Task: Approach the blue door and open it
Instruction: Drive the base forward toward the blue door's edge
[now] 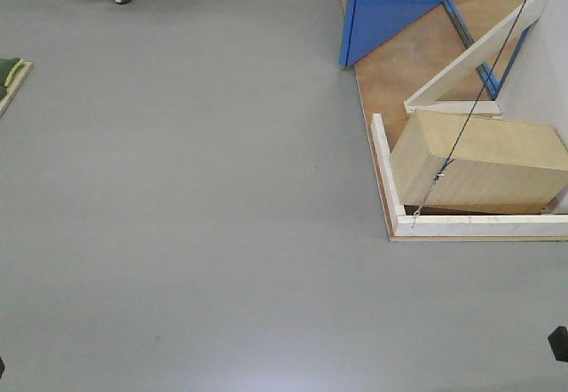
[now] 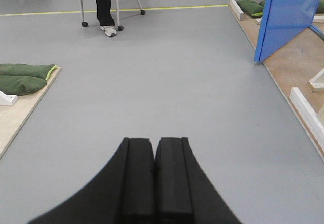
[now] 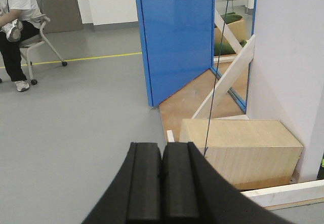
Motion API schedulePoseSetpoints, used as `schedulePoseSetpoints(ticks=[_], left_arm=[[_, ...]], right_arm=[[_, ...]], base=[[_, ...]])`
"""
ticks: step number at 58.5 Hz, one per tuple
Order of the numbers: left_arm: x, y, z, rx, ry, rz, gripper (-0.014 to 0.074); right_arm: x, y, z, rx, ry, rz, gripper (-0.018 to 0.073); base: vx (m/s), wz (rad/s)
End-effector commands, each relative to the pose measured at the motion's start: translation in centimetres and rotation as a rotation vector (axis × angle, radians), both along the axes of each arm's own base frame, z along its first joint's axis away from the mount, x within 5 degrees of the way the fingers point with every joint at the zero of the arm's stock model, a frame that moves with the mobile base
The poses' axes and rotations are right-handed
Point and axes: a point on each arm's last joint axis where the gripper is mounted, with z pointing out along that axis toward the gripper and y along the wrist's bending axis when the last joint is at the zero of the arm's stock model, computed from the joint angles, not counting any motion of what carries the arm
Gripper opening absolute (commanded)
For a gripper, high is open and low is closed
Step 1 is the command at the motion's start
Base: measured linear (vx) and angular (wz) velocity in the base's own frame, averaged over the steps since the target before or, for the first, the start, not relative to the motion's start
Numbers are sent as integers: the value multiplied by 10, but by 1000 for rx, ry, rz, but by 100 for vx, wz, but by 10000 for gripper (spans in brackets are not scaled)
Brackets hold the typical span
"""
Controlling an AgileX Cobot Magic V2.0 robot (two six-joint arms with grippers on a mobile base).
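Test lab: freestanding blue door (image 3: 174, 36) braced on plywood platform (image 3: 185, 105).

Grey floor (image 1: 177, 188), yellow line (image 2: 50, 12), wheeled chair (image 3: 38, 1), wooden box (image 1: 479, 166).

A person (image 3: 12, 29) sits well apart from the wooden box (image 3: 238, 148)

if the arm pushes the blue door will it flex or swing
Likely stiff: the door is a flat panel showing no bow. It probably swings rather than tips, since it stands angled open. Its glossy face may be slippery.
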Motion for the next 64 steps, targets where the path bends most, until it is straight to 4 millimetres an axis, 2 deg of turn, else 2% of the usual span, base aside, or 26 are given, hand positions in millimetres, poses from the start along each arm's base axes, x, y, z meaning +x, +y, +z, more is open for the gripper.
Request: schedulePoseSetpoints(ticks=[1,36,64], left_arm=[[0,-1,19,2,-129,-6,71],[0,-1,19,2,-129,-6,71],[0,-1,19,2,-129,-6,71]], right_arm=[[1,0,4,-22,-75,8,-4],[1,0,4,-22,-75,8,-4],[1,0,4,-22,-75,8,-4]], base=[[0,0],[3,-1],[20,-2]])
